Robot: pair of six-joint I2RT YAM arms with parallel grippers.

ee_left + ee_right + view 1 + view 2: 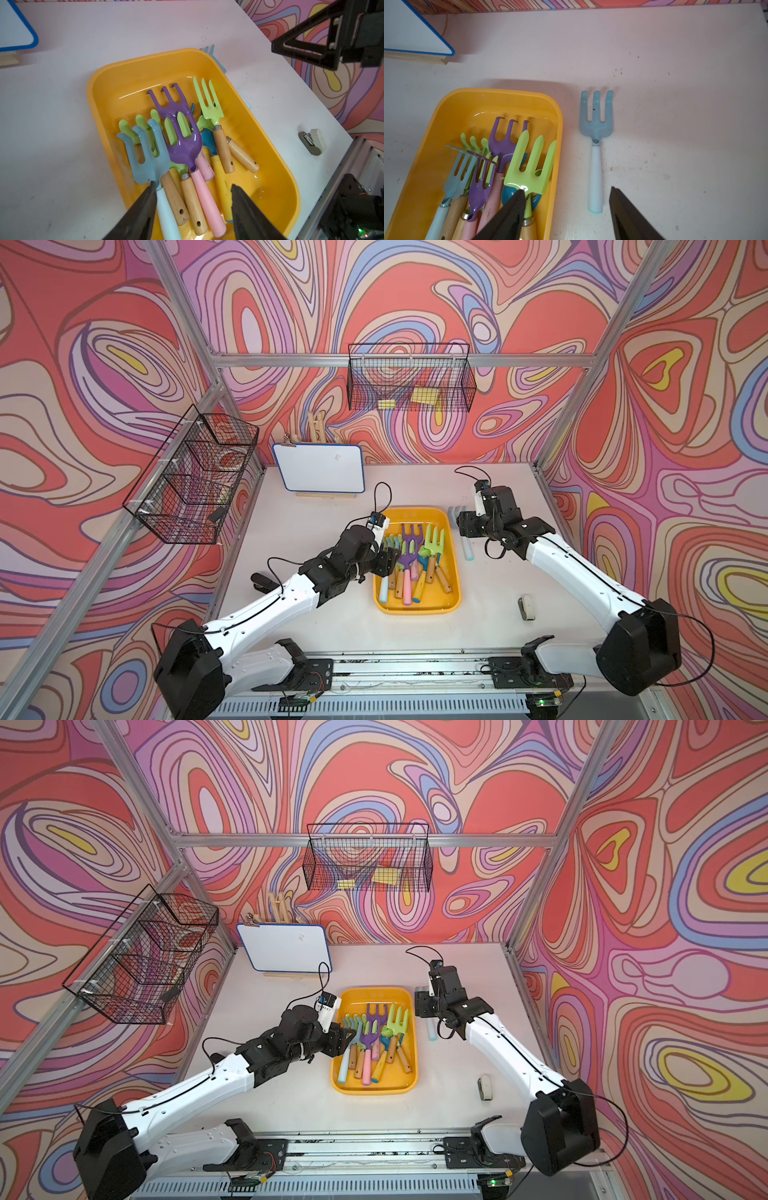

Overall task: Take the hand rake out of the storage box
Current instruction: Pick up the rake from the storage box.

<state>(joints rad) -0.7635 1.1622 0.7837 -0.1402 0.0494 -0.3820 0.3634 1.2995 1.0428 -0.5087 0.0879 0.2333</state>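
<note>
**Storage box** point(417, 609) — shallow yellow-orange plastic tray with rounded corners and a glossy inside that catches bright glints along the far wall. Sits near the middle of the white, scuffed and speckled table point(340, 630).

**Hand rakes** point(182, 145) heaped loosely inside the box. Enamelled metal heads in purple, lime green, light blue and teal, some tines straight, some hooked at the tip. Handles of pale varnished wood with a steel ferrule and a hanging hole, or of smooth pink, yellow or pale-blue plastic. Heads toward the far wall of the box, handles toward the near wall, crossing one another.

**Pale-blue hand rake** point(596, 124) outside the box, flat on the table just beside its right long wall and parallel to it — three tines bent at the tips, white-to-aqua handle.

**Left gripper** point(193, 187) above the near-left part of the box. Black fingers apart over the handles, clamped on nothing.

**Right gripper** point(566, 189) just beside the right wall of the box, above the pale-blue rake. Finely ribbed fingers apart, empty.

Beyond the far wall of the box: blue-rimmed whiteboard point(320, 466) on a wooden ledge. Right of the near corner: small grey-and-cream object point(525, 608). Label on the left wrist camera point(374, 526) too small to read.
</note>
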